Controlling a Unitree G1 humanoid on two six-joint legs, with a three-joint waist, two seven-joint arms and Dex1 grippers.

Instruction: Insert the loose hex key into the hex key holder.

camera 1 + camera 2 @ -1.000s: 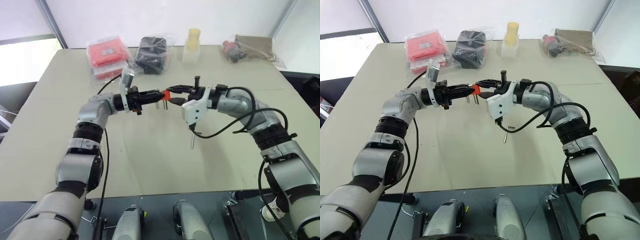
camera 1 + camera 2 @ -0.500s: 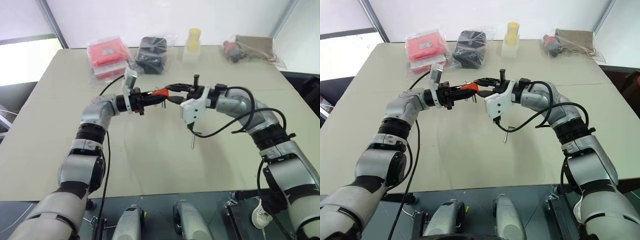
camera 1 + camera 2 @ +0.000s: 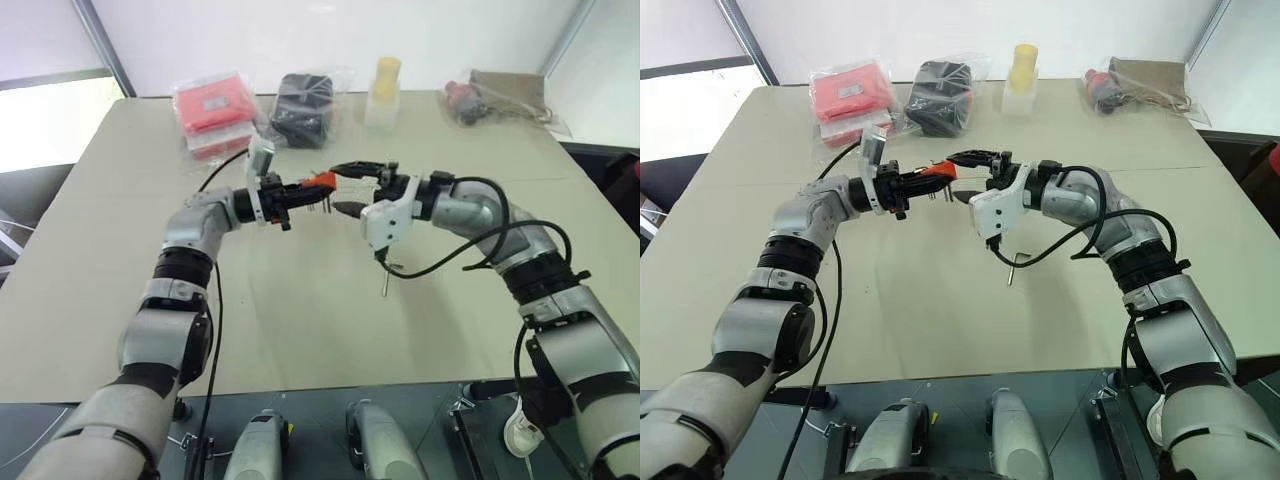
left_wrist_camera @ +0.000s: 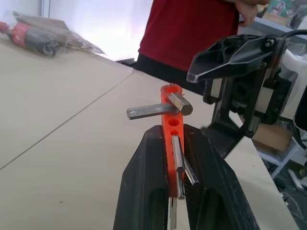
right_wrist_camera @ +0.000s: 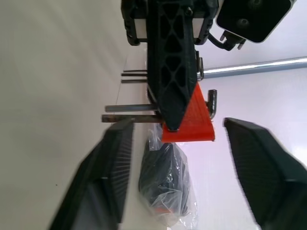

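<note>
- Above the table [image 3: 300,320], the holder [image 4: 171,125] is pinched between the left gripper's [image 4: 175,158] closed fingers.
- Just beside the holder, the right gripper [image 3: 343,189] is spread wide, gripping nothing.
- Below the right gripper, the loose key [image 3: 385,280] lies on the table.

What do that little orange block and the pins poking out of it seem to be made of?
The holder looks like moulded plastic: uniform matte orange, with neat round holes. The keys look like steel: grey, slightly shiny, six-sided ends. The table seems a matte beige laminate, though that is less sure.
</note>
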